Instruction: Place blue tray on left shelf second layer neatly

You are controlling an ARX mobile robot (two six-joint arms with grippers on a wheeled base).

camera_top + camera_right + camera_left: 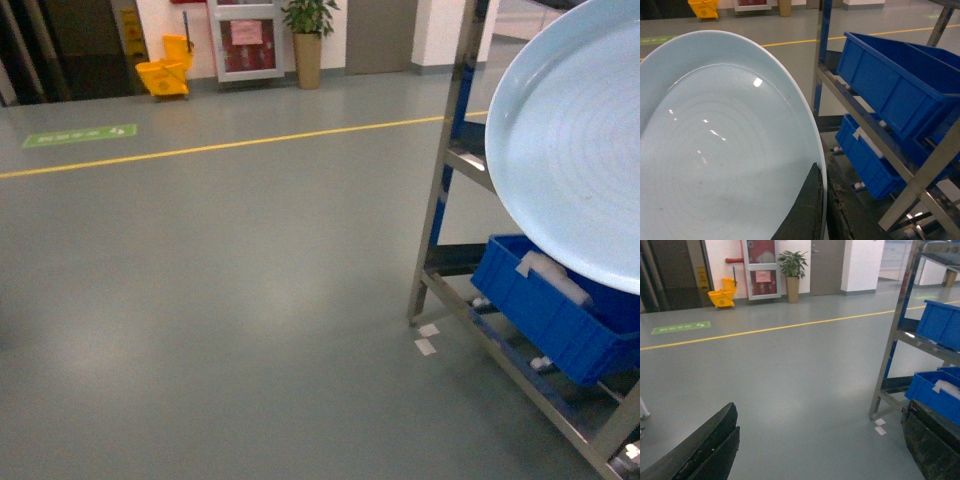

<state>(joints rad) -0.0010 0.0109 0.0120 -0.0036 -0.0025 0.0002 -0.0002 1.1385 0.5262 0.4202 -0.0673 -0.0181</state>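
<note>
A: Item one, the blue tray?
B: Pale blue, round, shallow, low rim. Raised off the floor and tilted, filling the upper right of the head view, in front of the steel shelf. In the right wrist view the tray fills the left and centre, with faint concentric rings and light glints on its face.

A: Right gripper?
B: Clamped on the tray's rim: one dark finger lies on the inner face, the other sits just behind the edge.

A: Left gripper?
B: Spread wide, nothing between the fingers. One dark finger is at lower left, the other at lower right of its own view, over bare floor.

A: The shelf?
B: Shiny square posts and slanted rails with small white rollers. The tray is not on any tier; it hangs beside and in front of the rack.

A: Shelf contents?
B: A dark blue crate on an upper tier and another crate on the lowest tier, with something white lying in the lower one.

A: Surroundings?
B: Grey floor with a yellow line across it, a green floor marking, two small white squares by the shelf's foot, a yellow mop bucket and a potted plant at the far wall.
</note>
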